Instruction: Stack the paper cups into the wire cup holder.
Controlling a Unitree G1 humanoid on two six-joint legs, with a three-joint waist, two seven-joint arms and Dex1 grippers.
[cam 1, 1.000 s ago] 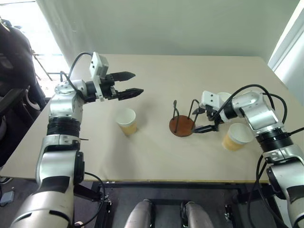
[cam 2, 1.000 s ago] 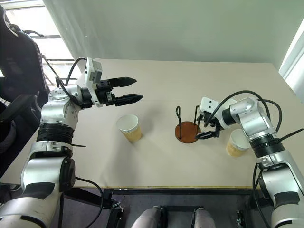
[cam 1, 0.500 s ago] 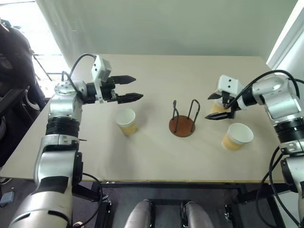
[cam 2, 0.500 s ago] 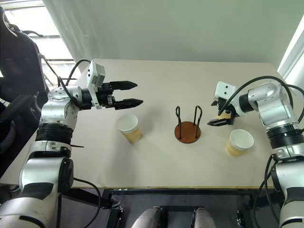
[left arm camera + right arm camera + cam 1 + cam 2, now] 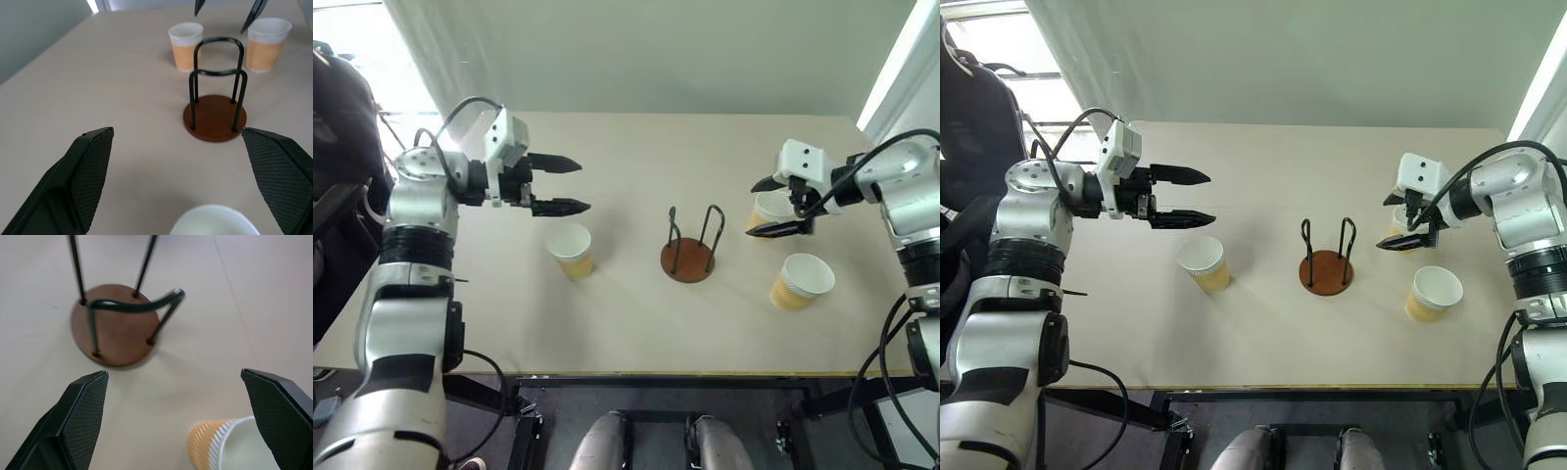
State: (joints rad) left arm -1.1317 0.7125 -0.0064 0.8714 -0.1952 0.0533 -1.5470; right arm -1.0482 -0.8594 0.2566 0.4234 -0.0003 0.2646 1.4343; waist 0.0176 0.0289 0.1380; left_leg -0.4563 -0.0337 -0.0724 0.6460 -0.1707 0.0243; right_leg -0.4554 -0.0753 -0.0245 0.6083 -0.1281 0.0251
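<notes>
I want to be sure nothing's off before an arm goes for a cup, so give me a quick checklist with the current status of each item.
1. Left gripper open and holding nothing: ok.
2. Right gripper open and holding nothing: ok.
3. Wire cup holder upright with nothing in it: ok.
4. Left cup upright on the table, below the left gripper: ok.
5. Near right cup upright, apart from the holder: ok.
6. Far right cup upright: ok in the left wrist view; from the head it sits partly behind the right gripper.
</notes>
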